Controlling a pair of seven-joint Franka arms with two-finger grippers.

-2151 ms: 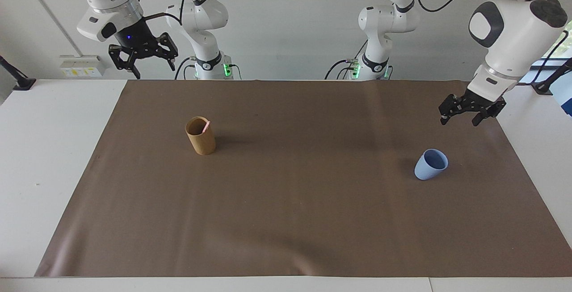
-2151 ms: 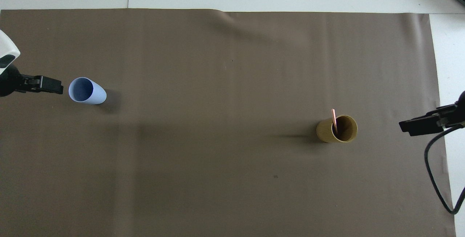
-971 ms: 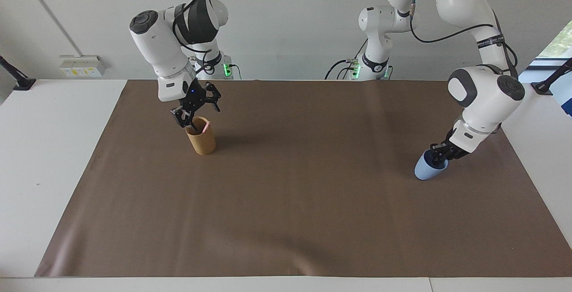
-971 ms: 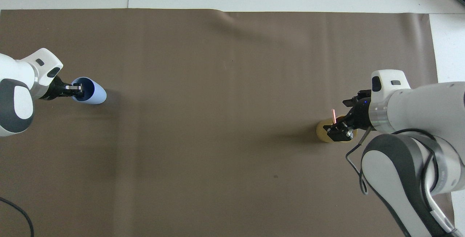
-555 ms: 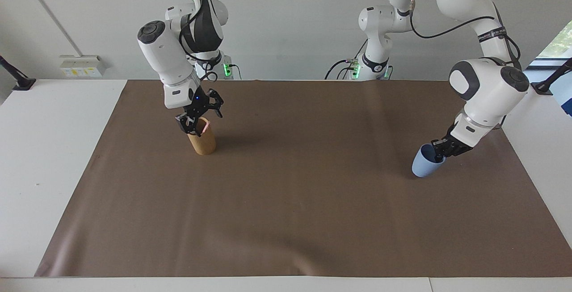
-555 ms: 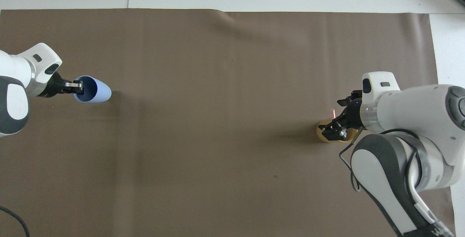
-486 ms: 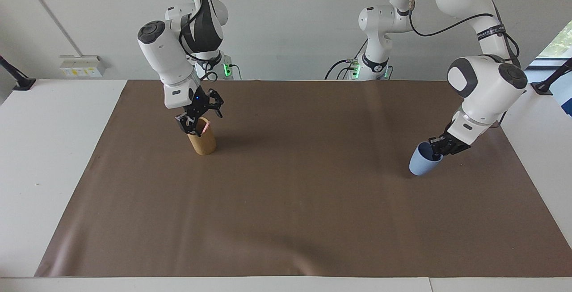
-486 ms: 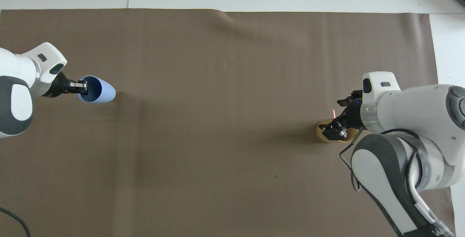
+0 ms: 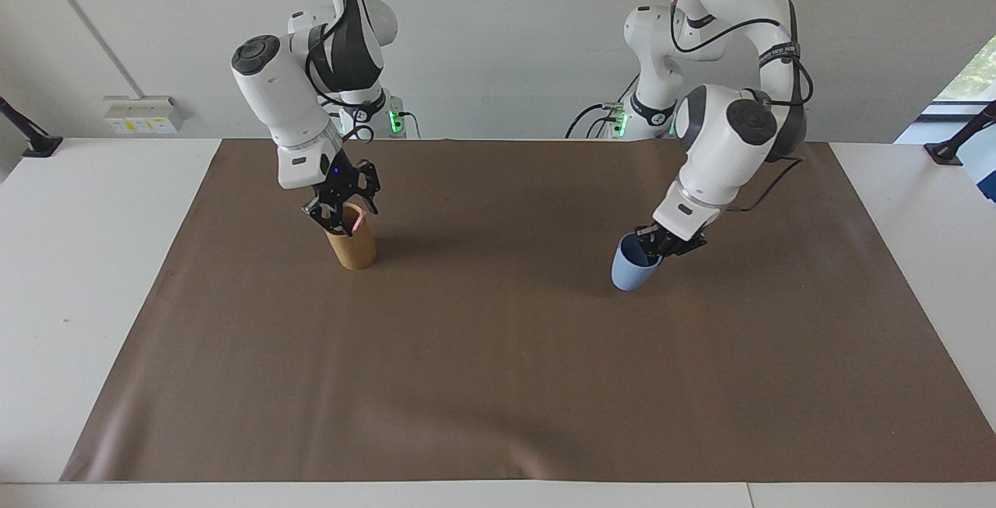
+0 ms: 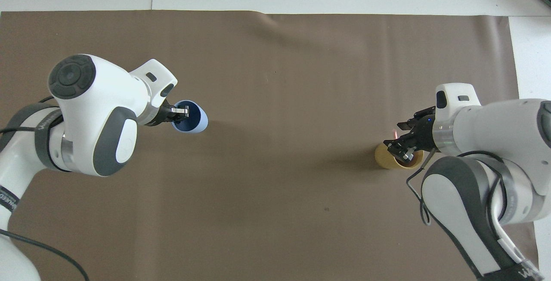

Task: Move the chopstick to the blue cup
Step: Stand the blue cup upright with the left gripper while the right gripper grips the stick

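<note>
Left gripper (image 9: 652, 244) pinches blue cup (image 9: 630, 267) rim; right gripper (image 9: 340, 220), grip unclear, hides chopstick (image 9: 355, 221).

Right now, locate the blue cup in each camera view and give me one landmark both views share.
Facing view: the blue cup shows right of centre, tilted, its rim pinched by the left gripper.
Overhead view: the blue cup shows left of centre, at the left gripper.
Shared landmark: the tan holder, toward the right arm's end of the brown mat, with the right gripper at its mouth.
</note>
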